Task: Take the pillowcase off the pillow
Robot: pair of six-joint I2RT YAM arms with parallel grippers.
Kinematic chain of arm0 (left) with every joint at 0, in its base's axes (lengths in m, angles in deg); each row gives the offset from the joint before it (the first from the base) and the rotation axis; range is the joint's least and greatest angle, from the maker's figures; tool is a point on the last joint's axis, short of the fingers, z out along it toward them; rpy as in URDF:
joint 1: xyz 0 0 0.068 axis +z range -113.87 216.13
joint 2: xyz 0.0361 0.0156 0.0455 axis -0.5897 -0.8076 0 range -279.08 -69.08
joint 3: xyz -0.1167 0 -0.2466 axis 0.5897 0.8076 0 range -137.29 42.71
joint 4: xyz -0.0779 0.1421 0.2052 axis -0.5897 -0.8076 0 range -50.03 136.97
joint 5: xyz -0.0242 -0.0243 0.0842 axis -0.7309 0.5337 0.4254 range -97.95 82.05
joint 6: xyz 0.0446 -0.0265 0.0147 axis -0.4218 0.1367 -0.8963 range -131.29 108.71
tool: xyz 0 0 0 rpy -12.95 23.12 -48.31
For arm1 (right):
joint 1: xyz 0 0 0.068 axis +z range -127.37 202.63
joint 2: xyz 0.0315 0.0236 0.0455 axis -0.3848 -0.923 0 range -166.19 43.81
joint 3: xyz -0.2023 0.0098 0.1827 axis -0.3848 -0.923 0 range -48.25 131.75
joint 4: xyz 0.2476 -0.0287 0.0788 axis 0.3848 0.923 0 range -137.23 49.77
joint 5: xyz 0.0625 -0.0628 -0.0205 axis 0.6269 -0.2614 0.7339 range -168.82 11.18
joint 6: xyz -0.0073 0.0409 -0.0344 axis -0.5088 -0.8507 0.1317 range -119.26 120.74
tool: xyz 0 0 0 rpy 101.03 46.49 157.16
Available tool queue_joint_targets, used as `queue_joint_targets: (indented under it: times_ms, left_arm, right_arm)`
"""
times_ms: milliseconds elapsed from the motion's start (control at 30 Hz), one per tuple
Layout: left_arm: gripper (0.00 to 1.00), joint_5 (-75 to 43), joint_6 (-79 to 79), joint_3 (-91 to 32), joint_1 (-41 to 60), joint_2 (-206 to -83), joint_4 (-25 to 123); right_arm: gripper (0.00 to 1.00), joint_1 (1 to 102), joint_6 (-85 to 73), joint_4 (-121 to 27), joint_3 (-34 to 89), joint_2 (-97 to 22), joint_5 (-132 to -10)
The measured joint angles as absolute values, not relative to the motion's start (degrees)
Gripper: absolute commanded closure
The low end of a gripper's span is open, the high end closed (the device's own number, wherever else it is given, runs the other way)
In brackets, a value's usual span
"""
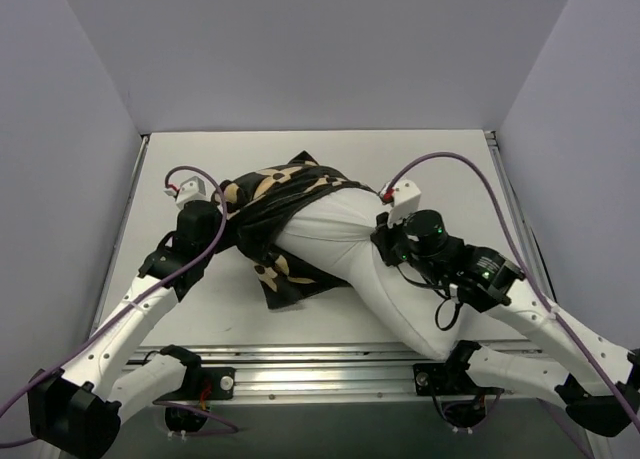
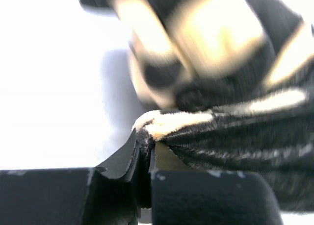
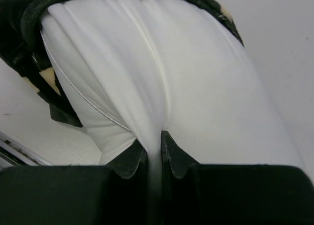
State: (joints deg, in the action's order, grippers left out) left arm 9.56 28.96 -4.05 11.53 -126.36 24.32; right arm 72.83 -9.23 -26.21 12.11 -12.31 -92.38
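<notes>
The black pillowcase (image 1: 270,204) with tan motifs is bunched over the far end of the white pillow (image 1: 345,241), which sticks out toward the front right. My left gripper (image 1: 222,229) is shut on a fold of the pillowcase (image 2: 230,87), its jaws (image 2: 147,149) pinching the velvety edge. My right gripper (image 1: 383,241) is shut on the pillow (image 3: 162,73); its jaws (image 3: 154,149) squeeze a pleat of white fabric. The pillowcase rim (image 3: 29,24) shows as a dark band across the top of the right wrist view.
A metal rail (image 1: 320,364) runs along the table's near edge by the arm bases. Grey walls close in the white table (image 1: 440,159) on the left, back and right. Purple cables loop over both wrists.
</notes>
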Motion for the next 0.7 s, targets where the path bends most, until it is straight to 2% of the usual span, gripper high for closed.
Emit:
queue_joint_targets:
  times_ms: [233, 467, 700]
  left_arm:
    - [0.98, 5.6, 31.4, -6.0, 15.6, -127.8, 27.6]
    - [0.98, 1.8, 28.1, -16.5, 20.1, -137.8, 28.4]
    - [0.98, -5.2, 27.1, -21.6, 20.6, -146.7, 28.8]
  right_arm:
    - [1.00, 70.9, -9.5, -20.9, 15.0, -5.8, -87.2]
    - [1.00, 70.6, -9.3, -20.0, 15.0, -3.2, -84.6]
    - [1.00, 69.8, -7.9, -19.0, 15.6, -2.5, -82.4]
